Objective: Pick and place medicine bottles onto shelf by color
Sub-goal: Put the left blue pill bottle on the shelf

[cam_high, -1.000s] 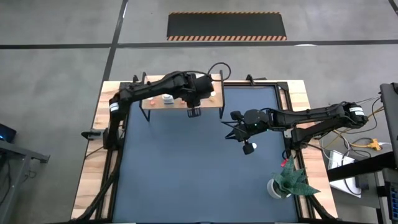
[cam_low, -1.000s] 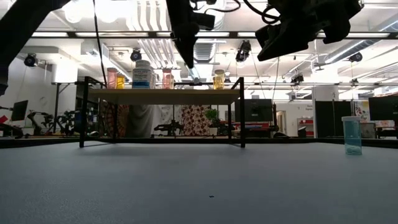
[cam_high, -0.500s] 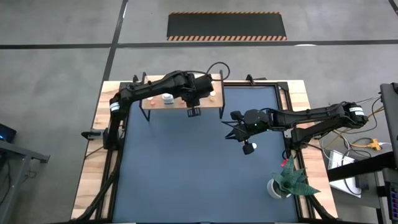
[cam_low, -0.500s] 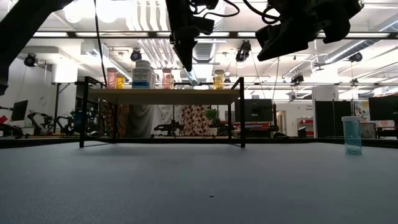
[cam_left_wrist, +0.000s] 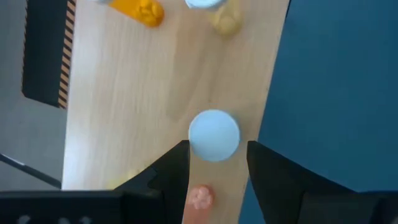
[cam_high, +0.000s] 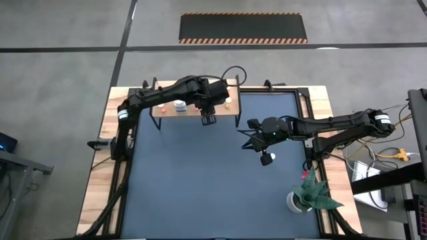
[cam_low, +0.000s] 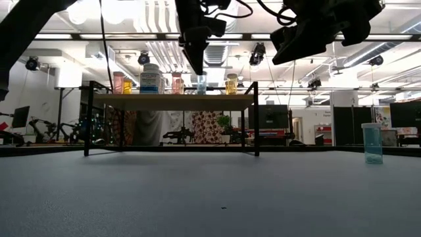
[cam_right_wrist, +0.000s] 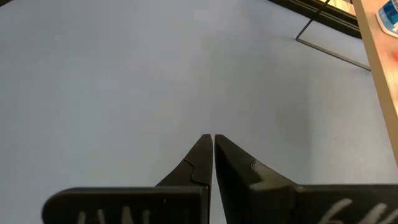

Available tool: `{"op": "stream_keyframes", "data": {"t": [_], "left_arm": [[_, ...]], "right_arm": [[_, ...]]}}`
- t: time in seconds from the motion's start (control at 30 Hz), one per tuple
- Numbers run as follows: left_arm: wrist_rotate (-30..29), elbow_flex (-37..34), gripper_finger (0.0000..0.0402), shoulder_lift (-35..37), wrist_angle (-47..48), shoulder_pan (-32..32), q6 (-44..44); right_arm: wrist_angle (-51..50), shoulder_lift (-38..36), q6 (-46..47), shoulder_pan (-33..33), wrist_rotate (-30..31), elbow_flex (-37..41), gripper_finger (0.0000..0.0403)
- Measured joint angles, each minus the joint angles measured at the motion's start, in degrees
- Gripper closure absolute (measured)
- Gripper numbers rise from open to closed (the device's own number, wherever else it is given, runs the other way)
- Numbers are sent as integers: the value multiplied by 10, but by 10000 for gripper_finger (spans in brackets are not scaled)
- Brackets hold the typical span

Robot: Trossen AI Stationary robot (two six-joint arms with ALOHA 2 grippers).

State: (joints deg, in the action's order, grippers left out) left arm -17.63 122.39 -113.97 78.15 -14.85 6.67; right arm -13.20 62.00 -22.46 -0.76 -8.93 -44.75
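The shelf [cam_high: 195, 109] stands at the mat's far edge, with several medicine bottles on it [cam_low: 150, 79]. My left gripper [cam_left_wrist: 217, 148] is open just above the shelf's near edge [cam_high: 208, 121]. Its fingers stand on either side of a pale bottle's white cap [cam_left_wrist: 214, 135], and that bottle stands upright on the shelf [cam_low: 201, 82]. My right gripper [cam_right_wrist: 212, 142] is shut and empty above the mat [cam_high: 255, 142]. A greenish bottle with a white cap [cam_high: 266, 159] stands on the mat near it and also shows in the low view [cam_low: 371, 143].
A white pot with a green plant [cam_high: 305, 195] stands at the mat's near right. On the shelf near my left gripper are an orange bottle [cam_left_wrist: 140, 9], a yellowish bottle [cam_left_wrist: 224, 22] and a pinkish one [cam_left_wrist: 200, 198]. The dark mat [cam_high: 200, 187] lies open in the middle.
My left gripper has opened a little above the shelf. The pale bottle that was at its fingertips now stands free on the shelf below it.
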Motion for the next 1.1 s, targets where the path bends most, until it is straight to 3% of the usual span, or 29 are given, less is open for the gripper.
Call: {"op": "stream_keyframes", "data": {"t": [0.57,0.77,1.1], "left_arm": [[-8,3,258,24,-6,2,15],[1,-4,260,61,-9,34,15],[3,-109,349,67,-95,80,47]], "right_arm": [[-1,0,5,0,0,0,394],[-1,0,5,0,0,0,394],[-1,0,1,0,0,0,394]]}}
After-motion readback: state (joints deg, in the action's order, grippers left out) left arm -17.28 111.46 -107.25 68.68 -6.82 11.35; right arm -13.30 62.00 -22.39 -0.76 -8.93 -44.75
